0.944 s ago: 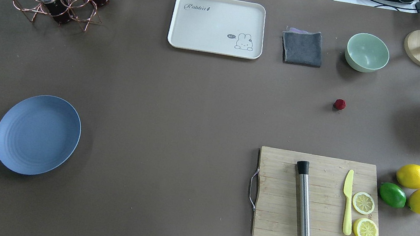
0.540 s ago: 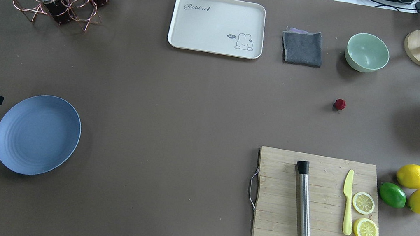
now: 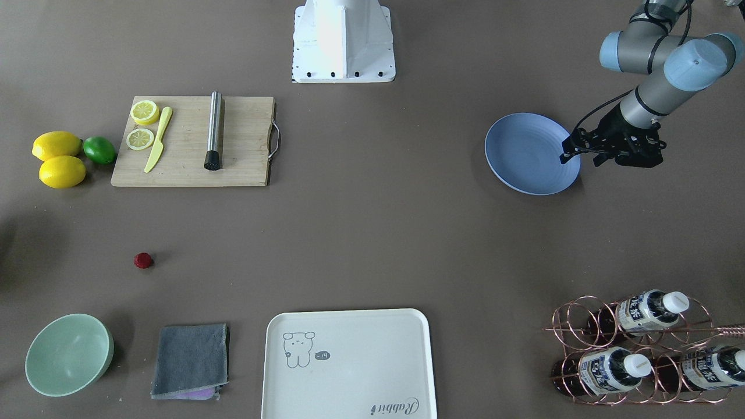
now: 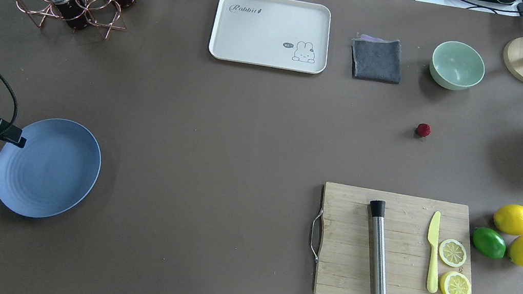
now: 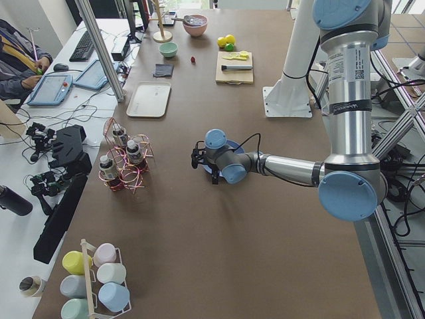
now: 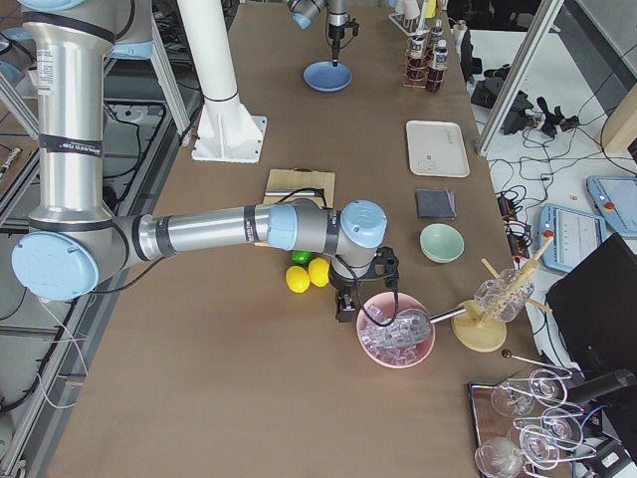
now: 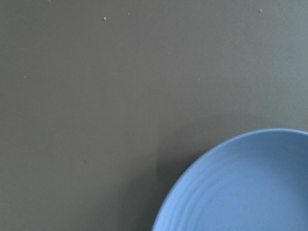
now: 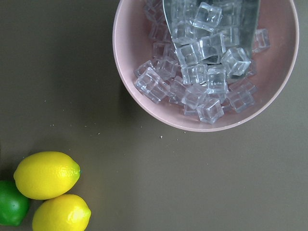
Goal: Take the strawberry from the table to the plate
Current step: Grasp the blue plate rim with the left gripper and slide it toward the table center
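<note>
The strawberry [image 4: 423, 130] sits on the counter [image 4: 242, 139] at two o'clock seen from overhead, the plate [image 4: 49, 177] well apart at eight. The left pincer [image 4: 17, 141] hangs over the plate's rim, the right pincer [image 6: 344, 311] beside an ice bowl [image 8: 126, 62]; neither is clenched.

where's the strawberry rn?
Overhead view, right half: strawberry sits on the table between the mint bowl and the cutting board, touching neither.
</note>
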